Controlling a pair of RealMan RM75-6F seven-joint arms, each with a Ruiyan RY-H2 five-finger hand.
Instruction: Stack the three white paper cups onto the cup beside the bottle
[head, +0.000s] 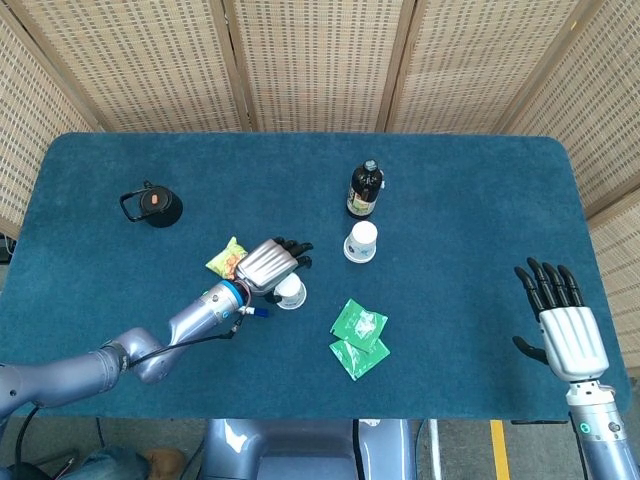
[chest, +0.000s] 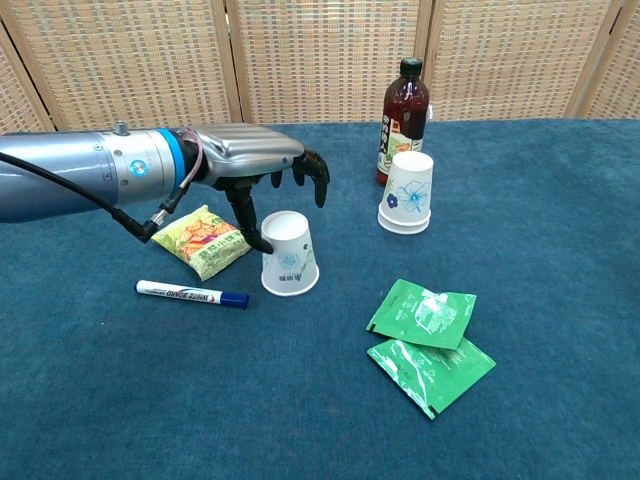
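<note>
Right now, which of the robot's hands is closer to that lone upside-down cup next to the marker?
Left. The left hand hovers over the cup, thumb at its side; the right hand sits far off by the table's edge.
</note>
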